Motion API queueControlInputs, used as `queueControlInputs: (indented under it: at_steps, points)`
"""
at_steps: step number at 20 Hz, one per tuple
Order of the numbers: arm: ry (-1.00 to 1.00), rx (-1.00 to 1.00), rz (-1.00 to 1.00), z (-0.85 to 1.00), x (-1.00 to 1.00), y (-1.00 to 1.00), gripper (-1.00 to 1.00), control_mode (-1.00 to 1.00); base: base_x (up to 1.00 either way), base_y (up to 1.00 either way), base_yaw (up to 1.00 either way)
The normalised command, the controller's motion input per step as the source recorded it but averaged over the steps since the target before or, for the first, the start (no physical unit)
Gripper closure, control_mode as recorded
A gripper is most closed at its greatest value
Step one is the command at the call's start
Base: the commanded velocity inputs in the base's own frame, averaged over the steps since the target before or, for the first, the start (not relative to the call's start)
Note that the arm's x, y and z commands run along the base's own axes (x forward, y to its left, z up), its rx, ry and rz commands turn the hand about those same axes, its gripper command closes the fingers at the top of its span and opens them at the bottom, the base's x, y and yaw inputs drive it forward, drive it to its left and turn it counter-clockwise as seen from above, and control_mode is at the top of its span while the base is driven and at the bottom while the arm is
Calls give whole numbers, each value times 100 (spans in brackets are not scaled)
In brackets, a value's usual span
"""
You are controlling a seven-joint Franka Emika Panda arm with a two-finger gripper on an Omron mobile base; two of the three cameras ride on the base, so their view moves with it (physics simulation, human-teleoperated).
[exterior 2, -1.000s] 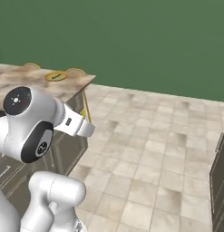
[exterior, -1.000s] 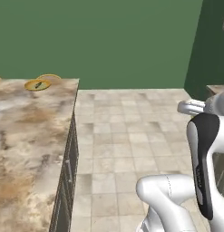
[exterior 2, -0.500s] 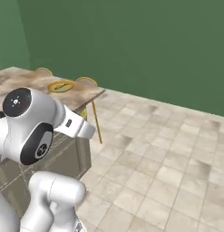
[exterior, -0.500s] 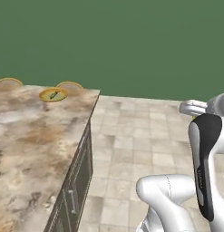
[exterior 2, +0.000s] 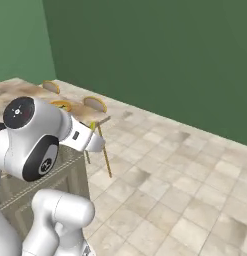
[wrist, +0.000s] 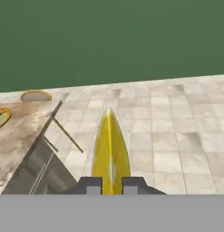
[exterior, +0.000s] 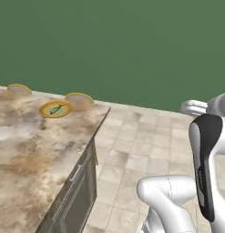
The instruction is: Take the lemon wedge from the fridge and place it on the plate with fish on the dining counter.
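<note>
Since a second ago my base has swung round, so the whole scene has slid: the worktop [exterior: 36, 150] now reaches further across the left base view and the plate [exterior: 55, 109] sits more toward the middle of it. Nothing on the worktop itself has shifted; only my cameras have.

Nearest to me, my gripper [wrist: 111, 185] is closed on the lemon [wrist: 110, 149]. In the hand view the wedge stands up between the two finger tips, its pointed end aimed away from me over the floor [wrist: 177, 122].

Further out, the plate lies near the far corner of the worktop, well apart from my gripper, with a small dark piece of fish [exterior: 56, 108] on it. Two gold-rimmed discs [exterior: 79, 97] show just beyond the far edge; I judge them to be stool seats.

My worry: the wedge is tiny and slick-looking and pinched only at its base, so a jolt from the base or a fast swing could slip it out onto the floor. I could also clip the worktop corner as I close in, or set the wedge down on a disc instead of the plate.

Beige-brown marbled stone tops the worktop over panelled fronts. Pale tiles cover the floor, and a plain green wall [exterior: 132, 50] closes the room behind.
</note>
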Motion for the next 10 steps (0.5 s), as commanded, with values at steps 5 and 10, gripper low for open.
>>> queueControlInputs:
  at_steps: [5,10]
  points:
    - [0,0,0,0,0,0,100,100,100,-32,55]
    - [0,0,0,0,0,0,100,100,91,-34,59]
